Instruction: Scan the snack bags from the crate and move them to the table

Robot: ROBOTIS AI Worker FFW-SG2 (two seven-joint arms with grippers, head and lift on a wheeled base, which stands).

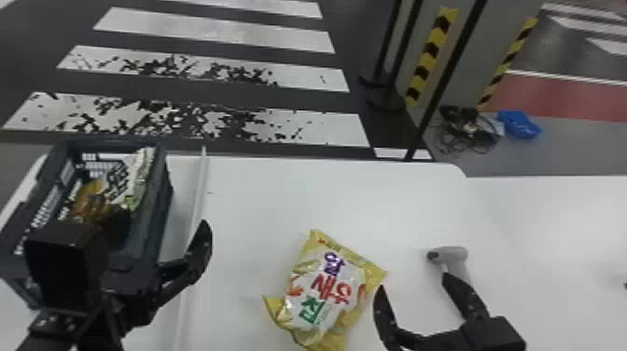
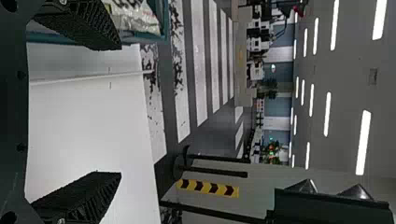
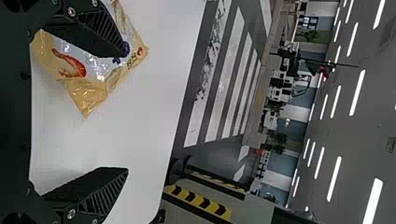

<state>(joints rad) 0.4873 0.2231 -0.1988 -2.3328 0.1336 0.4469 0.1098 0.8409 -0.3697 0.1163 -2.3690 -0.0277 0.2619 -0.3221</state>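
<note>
On the white table (image 1: 280,196), a pale strip (image 1: 198,196) runs from the far edge towards the robot, standing between the crate (image 1: 156,200) and the loose yellow snack bag (image 1: 326,289); a grey handheld scanner (image 1: 455,256) lies to the bag's right, one fingertip of the right gripper (image 1: 413,282) overlapping its handle in the head view, though whether they touch I cannot tell; a dark thing at that view's right border is too cut off to name. Past the far edge, slim black posts (image 1: 396,51) rise before a grey pillar with yellow and black striping (image 1: 427,56); a heap of cables (image 1: 466,130) and a blue item (image 1: 519,124) lie on the floor by it.

The crate, dark and slotted, sits at the table's far left corner; inside, a white and green bag (image 1: 140,175) leans by the right wall, beside an orange-brown one (image 1: 91,200); the left gripper (image 1: 163,223) hangs over the crate's near right corner, hiding part of it, its fingers wide apart with nothing between them.

The yellow bag lies face up, mid-table from left to right, well short of the far edge; the right gripper is just beside it, fingers also spread wide.
</note>
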